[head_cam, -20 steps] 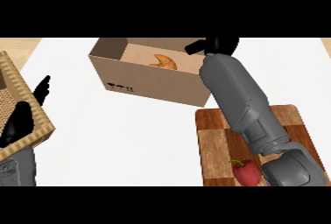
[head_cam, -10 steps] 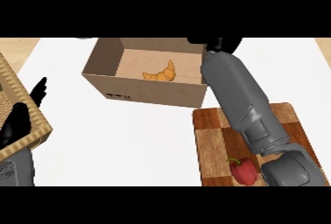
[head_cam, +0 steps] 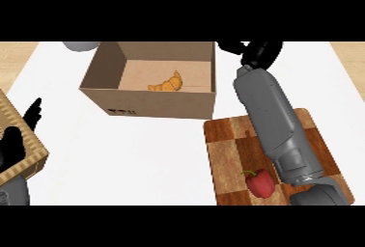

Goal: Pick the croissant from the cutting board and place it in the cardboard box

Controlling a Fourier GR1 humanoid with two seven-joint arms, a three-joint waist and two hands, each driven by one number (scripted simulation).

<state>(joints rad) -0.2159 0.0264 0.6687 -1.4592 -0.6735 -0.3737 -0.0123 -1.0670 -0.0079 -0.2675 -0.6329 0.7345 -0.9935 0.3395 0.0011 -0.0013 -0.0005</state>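
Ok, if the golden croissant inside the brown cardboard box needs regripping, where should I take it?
Probably across the golden croissant's thick middle, coming straight down through the brown cardboard box's open top: it lies flat on the floor, walled on all sides.

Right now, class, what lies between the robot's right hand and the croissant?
In the head view, the right wall of the cardboard box stands between the right hand and the croissant inside.

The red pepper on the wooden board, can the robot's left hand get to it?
Probably not easily. The red pepper lies on the wooden cutting board at the right, and the left hand rests open at the far left edge.
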